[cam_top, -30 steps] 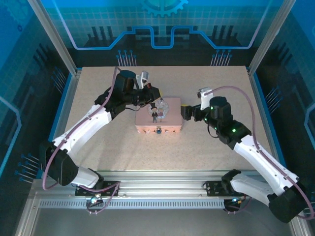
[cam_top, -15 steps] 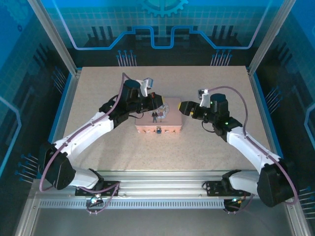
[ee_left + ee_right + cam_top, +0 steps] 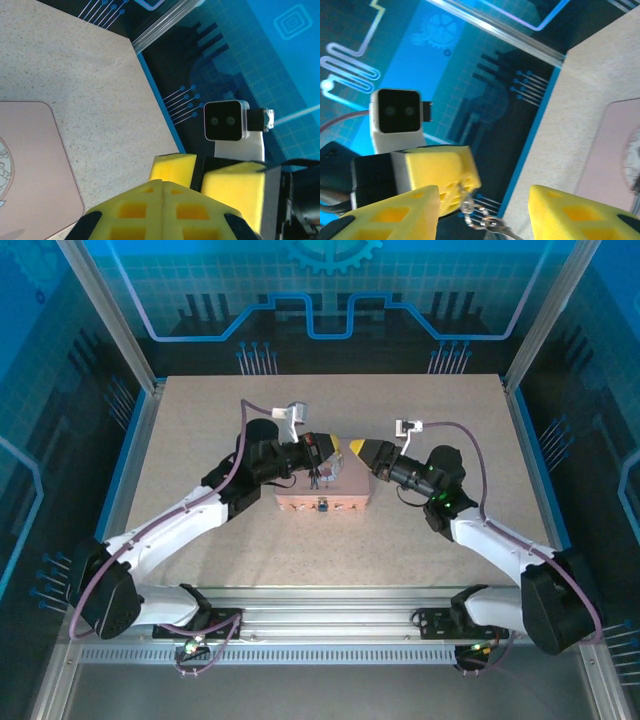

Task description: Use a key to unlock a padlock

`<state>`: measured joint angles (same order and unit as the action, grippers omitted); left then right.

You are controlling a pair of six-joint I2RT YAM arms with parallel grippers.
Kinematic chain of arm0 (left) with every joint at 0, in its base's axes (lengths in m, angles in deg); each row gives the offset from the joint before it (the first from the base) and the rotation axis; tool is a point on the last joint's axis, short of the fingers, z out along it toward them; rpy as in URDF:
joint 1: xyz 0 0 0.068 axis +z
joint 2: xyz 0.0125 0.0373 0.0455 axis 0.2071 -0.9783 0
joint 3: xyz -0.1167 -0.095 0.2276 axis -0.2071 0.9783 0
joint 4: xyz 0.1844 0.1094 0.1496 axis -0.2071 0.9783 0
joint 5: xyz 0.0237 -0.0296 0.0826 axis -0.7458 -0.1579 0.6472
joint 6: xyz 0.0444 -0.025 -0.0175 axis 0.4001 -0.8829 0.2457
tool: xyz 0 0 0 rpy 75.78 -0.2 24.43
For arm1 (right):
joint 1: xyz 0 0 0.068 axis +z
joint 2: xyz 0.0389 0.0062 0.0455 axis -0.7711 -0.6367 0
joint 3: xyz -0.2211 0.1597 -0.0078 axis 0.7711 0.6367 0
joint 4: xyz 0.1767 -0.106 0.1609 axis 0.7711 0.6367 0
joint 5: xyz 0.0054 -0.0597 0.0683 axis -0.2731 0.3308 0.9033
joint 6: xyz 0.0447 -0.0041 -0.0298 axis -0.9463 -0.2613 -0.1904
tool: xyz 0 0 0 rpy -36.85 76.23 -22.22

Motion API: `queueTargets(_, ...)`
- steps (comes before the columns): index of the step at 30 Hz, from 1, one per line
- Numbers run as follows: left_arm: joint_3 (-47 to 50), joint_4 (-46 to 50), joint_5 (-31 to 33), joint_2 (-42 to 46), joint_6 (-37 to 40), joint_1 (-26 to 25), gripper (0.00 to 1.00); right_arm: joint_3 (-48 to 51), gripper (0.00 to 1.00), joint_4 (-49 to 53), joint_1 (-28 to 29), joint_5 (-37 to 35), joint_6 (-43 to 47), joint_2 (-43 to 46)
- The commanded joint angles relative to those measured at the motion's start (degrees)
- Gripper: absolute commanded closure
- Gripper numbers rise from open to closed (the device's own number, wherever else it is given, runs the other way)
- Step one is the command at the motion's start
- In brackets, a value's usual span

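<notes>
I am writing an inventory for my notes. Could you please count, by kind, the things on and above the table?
Robot arms: 2, left arm and right arm
Pink box: 1
Blue padlock: 1
Metal chain: 1
Total: 5

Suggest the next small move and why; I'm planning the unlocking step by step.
Probably close the right gripper on the small metal chain: it seems to dangle from the shut left gripper, between the right gripper's open fingers, untouched.
</notes>
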<state>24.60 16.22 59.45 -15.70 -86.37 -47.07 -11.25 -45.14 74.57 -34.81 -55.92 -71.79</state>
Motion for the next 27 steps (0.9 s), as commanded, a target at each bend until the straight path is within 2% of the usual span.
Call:
queueTargets(1, 1.4, -5.8, 0.9, 1.9, -2.8, -0.6, 1.0, -0.7, 0.51, -7.5, 2.2, -0.6, -3.1, -0.7)
queueTargets(9, 2.9, -8.3, 1.9, 2.8, -4.7, -0.7, 1.0, -2.1, 0.62, -8.7, 4.9, -0.9, -3.1, -1.5)
queueTargets(12, 3.4, -8.9, 2.0, 2.9, -5.2, -0.7, 1.0, -2.1, 0.7, -9.9, 5.1, -0.9, -3.7, -1.9)
queueTargets(15, 3.9, -9.7, 2.3, 3.1, -5.7, -0.9, 1.0, -2.2, 0.71, -10.8, 5.2, -0.8, -4.2, -2.1)
queueTargets(18, 4.4, -11.2, 2.0, 3.0, -6.6, -1.0, 1.0, -2.4, 0.69, -10.7, 5.3, -0.9, -4.3, -2.5)
queueTargets(22, 4.5, -12.5, 1.5, 3.1, -7.3, -1.1, 1.0, -2.2, 0.59, -9.2, 5.3, -2.2, -3.5, -2.3)
queueTargets(27, 4.8, -12.2, 1.6, 3.9, -7.1, -1.2, 1.0, -1.4, 0.57, -6.8, 4.9, -3.9, -2.0, -0.5)
